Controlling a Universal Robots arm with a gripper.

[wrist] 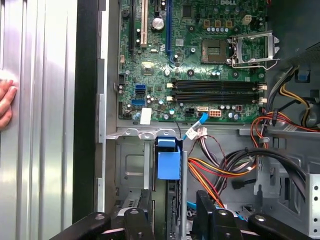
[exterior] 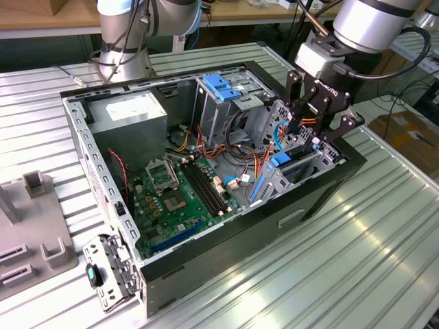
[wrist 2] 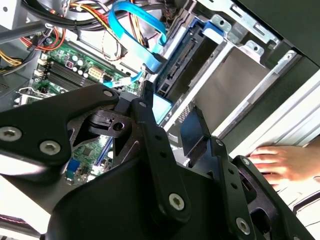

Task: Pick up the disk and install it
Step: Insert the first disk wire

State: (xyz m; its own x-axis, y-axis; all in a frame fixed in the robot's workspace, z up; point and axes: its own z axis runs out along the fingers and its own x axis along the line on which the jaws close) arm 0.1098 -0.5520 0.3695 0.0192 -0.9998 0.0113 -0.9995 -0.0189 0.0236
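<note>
Surface (exterior: 370,253): carries the open computer case (exterior: 226,250). A fixture plate (exterior: 34,240) lies at the exterior view's left, and the arm's base (exterior: 123,48) stands behind the case.

Inside the case:
- Motherboard (exterior: 178,199): on the floor.
- Power supply (exterior: 130,113): in the back corner behind the motherboard.
- Drive cage (exterior: 223,103): to the exterior view's right of the supply.
- Cables (exterior: 236,164): between board and cage.
- Disk (wrist: 168,162): on edge in the bay (wrist: 130,170) at the case's end, at the exterior view's right.

End effector (exterior: 312,140): directly above the bay, with its fingers (wrist: 135,225) apart on either side of the disk.

Hand (wrist: 6,102): on the surface, just outside the case wall.
</note>
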